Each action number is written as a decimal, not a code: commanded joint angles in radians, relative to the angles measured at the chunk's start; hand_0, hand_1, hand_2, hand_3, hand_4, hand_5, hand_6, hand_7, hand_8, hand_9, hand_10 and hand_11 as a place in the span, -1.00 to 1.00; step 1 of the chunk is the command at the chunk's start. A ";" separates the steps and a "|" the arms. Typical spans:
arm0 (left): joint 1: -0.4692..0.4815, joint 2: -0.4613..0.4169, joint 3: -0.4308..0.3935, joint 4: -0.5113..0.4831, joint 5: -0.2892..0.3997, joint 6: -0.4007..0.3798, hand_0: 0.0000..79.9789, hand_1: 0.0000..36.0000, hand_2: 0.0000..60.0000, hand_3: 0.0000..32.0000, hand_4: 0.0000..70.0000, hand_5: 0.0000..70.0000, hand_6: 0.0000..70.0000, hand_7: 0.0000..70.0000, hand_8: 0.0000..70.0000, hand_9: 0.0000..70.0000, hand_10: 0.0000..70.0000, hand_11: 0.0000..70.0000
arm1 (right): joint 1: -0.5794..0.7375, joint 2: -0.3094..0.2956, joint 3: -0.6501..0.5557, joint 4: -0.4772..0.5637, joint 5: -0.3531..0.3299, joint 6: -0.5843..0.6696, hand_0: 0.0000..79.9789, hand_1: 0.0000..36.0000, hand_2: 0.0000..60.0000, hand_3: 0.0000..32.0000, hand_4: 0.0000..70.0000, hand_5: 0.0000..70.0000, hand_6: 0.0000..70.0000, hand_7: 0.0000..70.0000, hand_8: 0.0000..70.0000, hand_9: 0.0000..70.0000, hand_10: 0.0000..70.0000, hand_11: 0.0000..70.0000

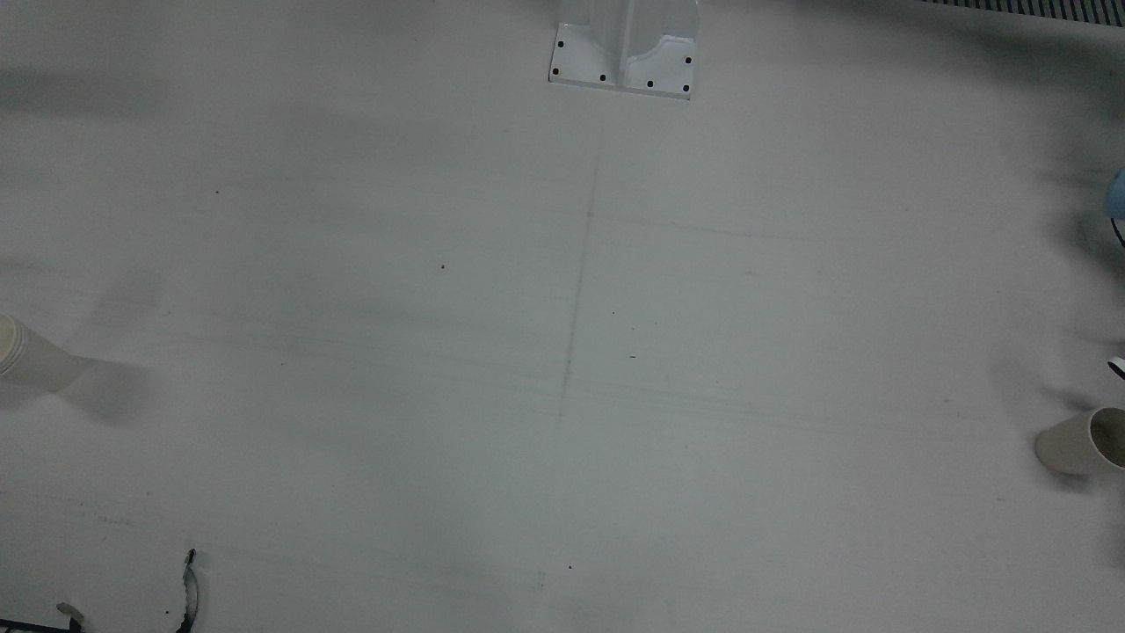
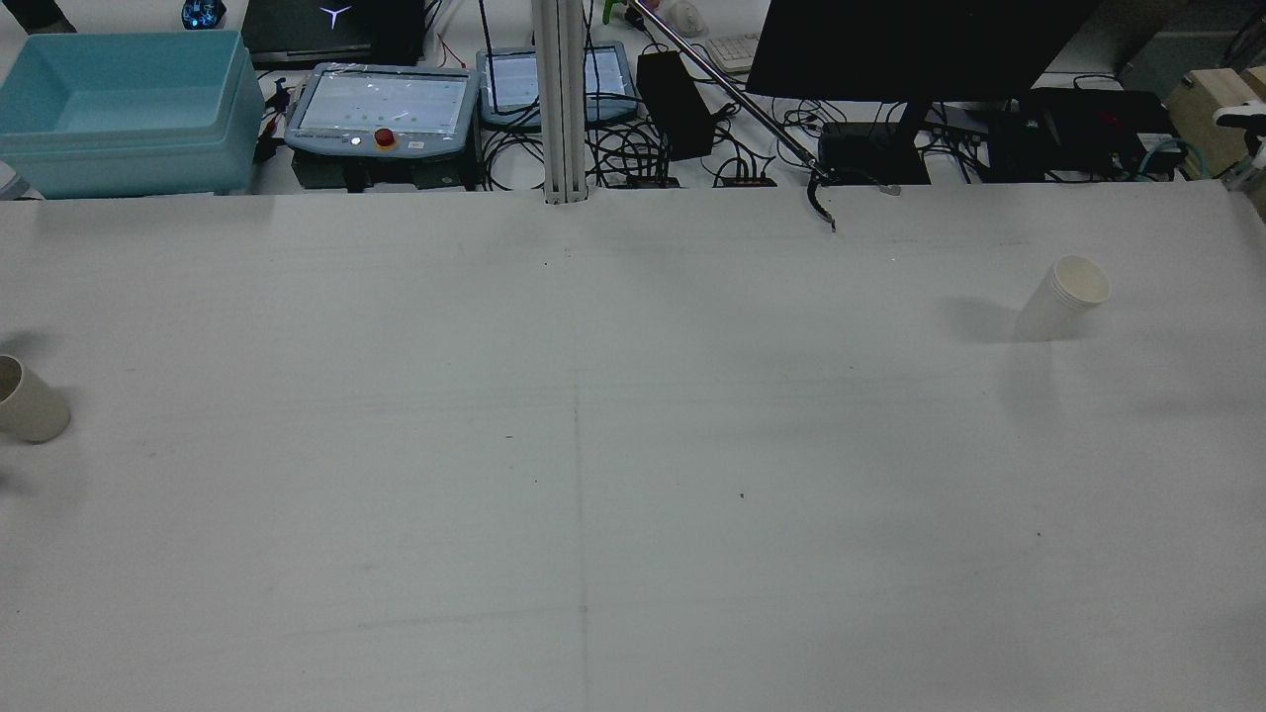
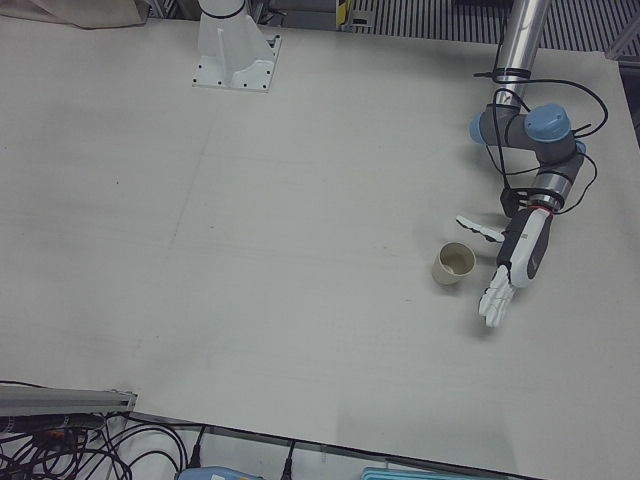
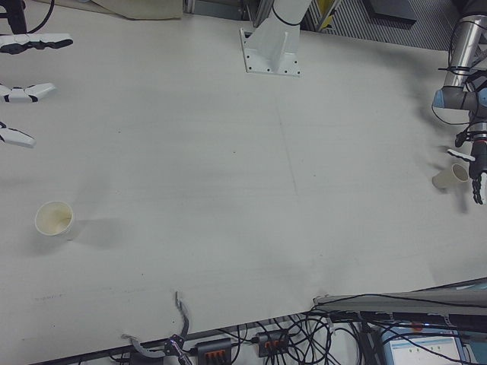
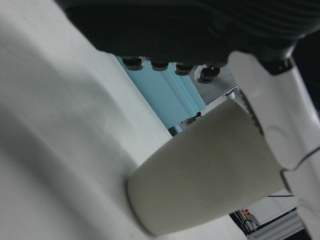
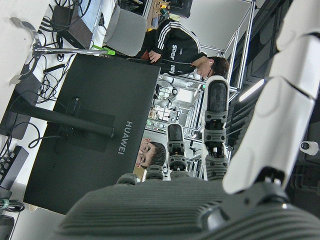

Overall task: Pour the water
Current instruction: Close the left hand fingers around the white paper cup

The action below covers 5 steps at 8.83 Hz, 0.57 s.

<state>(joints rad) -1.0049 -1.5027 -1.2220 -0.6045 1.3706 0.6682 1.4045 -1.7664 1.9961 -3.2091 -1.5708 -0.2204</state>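
Two paper cups stand on the white table. One cup (image 3: 453, 264) is on my left arm's side, also seen at the table's edge as cup (image 2: 30, 400) and cup (image 1: 1085, 440). My left hand (image 3: 510, 270) hovers right beside it, open, with fingers stretched out and the thumb above the rim. In the left hand view the cup (image 5: 205, 175) fills the frame and a finger (image 5: 270, 110) lies along its side. The other cup (image 4: 53, 218), also seen as cup (image 2: 1066, 295), stands alone on the right arm's side. My right hand (image 4: 23, 84) is well above and behind it, open with fingers spread.
A white mast base (image 1: 624, 53) is bolted at the table's middle near the robot. Beyond the far edge are a blue bin (image 2: 129, 109), teach pendants (image 2: 381, 104), a monitor (image 2: 910, 40) and cables. Two people (image 6: 185, 50) show behind the monitor.
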 commanded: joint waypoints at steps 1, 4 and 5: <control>0.043 -0.004 -0.042 0.026 0.002 0.041 0.18 -0.66 -1.00 -0.86 -0.72 -1.00 -1.00 -0.91 -1.00 -1.00 -1.00 -1.00 | -0.001 -0.007 0.000 0.000 0.000 -0.001 0.28 -0.29 -0.78 -1.00 0.06 -0.06 -0.61 -0.23 -0.95 -0.89 -1.00 -1.00; 0.043 -0.042 -0.042 0.051 0.002 0.033 0.18 -0.66 -1.00 -0.96 -0.67 -1.00 -1.00 -0.90 -1.00 -1.00 -1.00 -1.00 | -0.001 -0.028 0.000 0.002 -0.002 0.001 0.27 -0.30 -0.82 -1.00 -0.01 -0.08 -0.64 -0.26 -0.96 -0.89 -1.00 -1.00; 0.043 -0.065 -0.040 0.080 0.001 0.037 0.18 -0.67 -1.00 -1.00 -0.62 -1.00 -1.00 -0.89 -1.00 -1.00 -1.00 -1.00 | -0.001 -0.028 0.000 0.002 -0.002 0.001 0.26 -0.31 -0.82 -1.00 -0.03 -0.09 -0.66 -0.28 -0.96 -0.90 -1.00 -1.00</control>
<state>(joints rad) -0.9627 -1.5273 -1.2631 -0.5686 1.3729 0.7019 1.4031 -1.7877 1.9957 -3.2078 -1.5717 -0.2196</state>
